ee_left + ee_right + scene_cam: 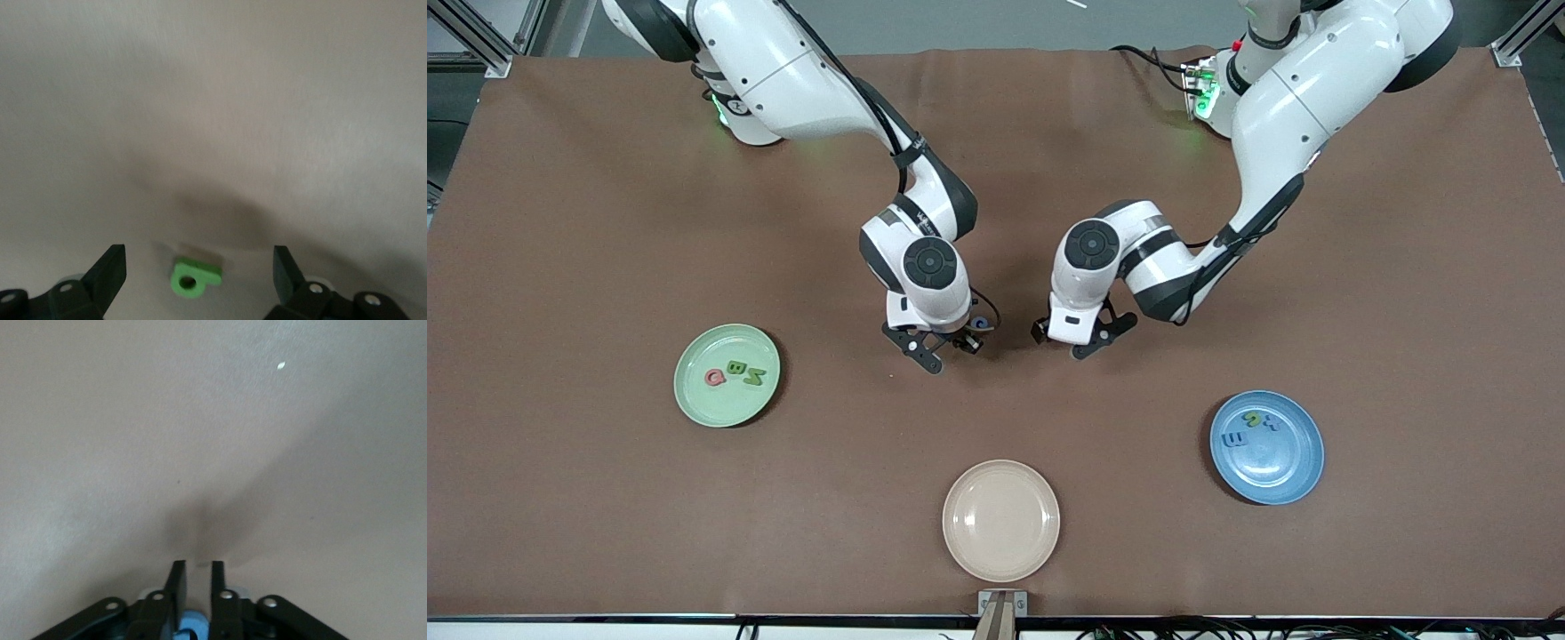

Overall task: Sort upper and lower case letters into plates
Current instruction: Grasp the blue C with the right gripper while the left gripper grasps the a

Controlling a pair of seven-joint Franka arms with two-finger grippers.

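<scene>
Gripping a blue letter (189,625), right gripper (195,577) hangs over mid-table; left gripper (199,267) spread wide, straddling green letter (193,279).

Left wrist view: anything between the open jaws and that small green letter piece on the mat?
Nothing visible. The small green letter piece lies flat on the brown table mat, in the gap of the open left gripper, with bare mat on both sides of it.
</scene>
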